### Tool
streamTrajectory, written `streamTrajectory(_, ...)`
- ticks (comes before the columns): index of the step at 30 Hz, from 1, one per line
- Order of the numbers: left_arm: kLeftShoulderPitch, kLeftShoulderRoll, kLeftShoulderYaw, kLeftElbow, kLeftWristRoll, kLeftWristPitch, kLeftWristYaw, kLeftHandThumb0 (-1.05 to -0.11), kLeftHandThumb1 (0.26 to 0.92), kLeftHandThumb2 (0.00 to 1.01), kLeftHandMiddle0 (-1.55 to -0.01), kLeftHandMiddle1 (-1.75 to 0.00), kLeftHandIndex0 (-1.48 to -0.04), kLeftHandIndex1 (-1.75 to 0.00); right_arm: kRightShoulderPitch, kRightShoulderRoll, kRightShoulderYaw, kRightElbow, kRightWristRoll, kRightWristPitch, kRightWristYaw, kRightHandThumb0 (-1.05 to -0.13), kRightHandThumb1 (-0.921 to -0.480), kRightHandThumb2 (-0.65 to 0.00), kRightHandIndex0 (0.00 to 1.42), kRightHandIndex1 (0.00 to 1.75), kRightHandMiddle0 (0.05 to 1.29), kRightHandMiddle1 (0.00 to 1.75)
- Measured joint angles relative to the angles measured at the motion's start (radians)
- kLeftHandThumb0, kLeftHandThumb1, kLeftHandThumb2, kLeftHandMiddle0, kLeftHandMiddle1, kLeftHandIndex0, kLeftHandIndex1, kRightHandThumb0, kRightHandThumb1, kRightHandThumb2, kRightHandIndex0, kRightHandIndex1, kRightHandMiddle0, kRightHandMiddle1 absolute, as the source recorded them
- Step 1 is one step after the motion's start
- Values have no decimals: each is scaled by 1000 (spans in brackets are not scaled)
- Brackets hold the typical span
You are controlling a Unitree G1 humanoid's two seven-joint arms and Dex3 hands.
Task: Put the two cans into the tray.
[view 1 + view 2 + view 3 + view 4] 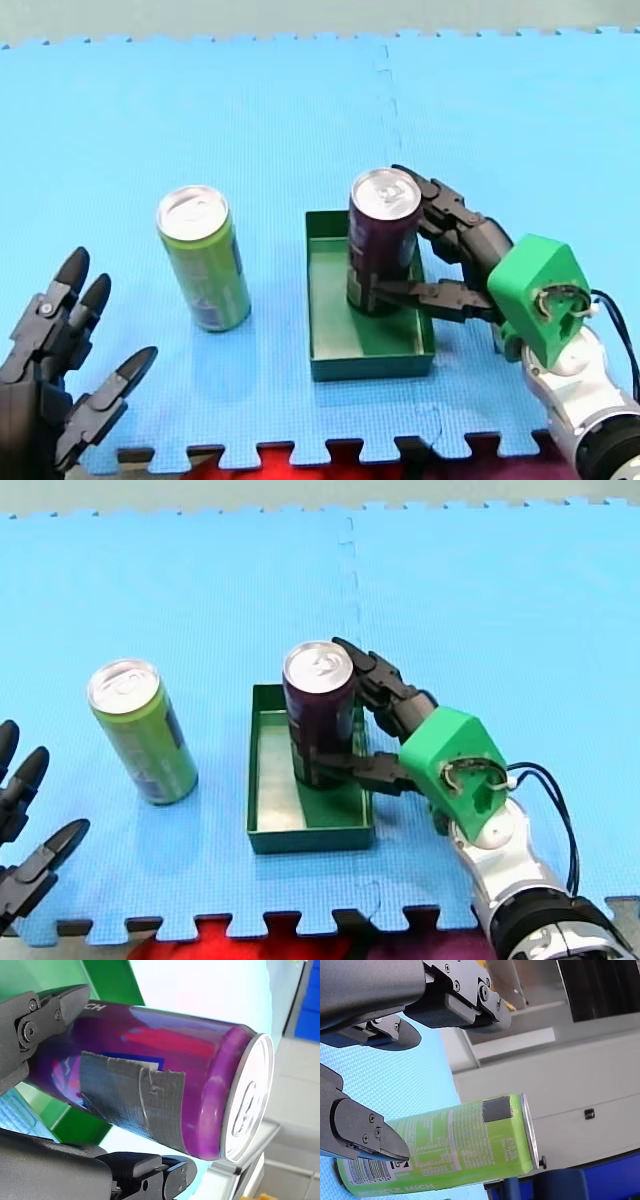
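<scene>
The purple can (383, 245) is upright inside the green tray (372, 365), about midway along the right wall, though you cannot tell from here whether its base is down on the tray floor. Your right hand (465, 255) reaches in over the tray's right wall, and its fingers (440, 297) are wrapped around the can's body, one low across the front and the others behind near the top. The first wrist view shows that grip close up, just beside a grey tape patch (132, 1097). Lower it straight until it sits flat, then ease the fingers apart evenly so neither side tips it. Draw the hand back over the right wall, lifting clear of the rim. Keep the can by that wall, because the bare floor along the tray's left wall and near end looks like the room you will need next. The green can (204, 258) stands upright on the blue mat (200, 120), left of the tray and apart from it. Your left hand (60, 370) is empty at the mat's near left corner.
</scene>
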Motion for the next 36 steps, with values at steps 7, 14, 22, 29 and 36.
streamTrajectory(7,0,1,0,0,-4,0,-7,-1023,830,1,-440,0,-393,0,0,2,-11,-11,34,24,37,-1008,-647,0,174,0,154,0)
streamTrajectory(14,0,1,0,1,-5,0,-9,-1026,832,1,-440,0,-395,-1,-1,-2,-20,-16,60,43,91,-965,-633,0,161,0,138,0)
streamTrajectory(22,1,1,0,0,0,0,-3,-1035,837,2,-442,-1,-397,-1,-5,-19,-50,-20,114,69,192,-939,-622,0,146,0,126,0)
streamTrajectory(29,4,-1,0,-3,0,3,2,-1042,842,2,-448,-3,-402,-2,-18,-47,-131,-6,207,73,280,-940,-616,0,147,1,123,1)
streamTrajectory(36,5,-1,1,0,-1,5,2,-1046,843,1,-449,-2,-402,-1,-26,-65,-174,-1,240,46,314,-954,-623,-3,148,1,129,2)
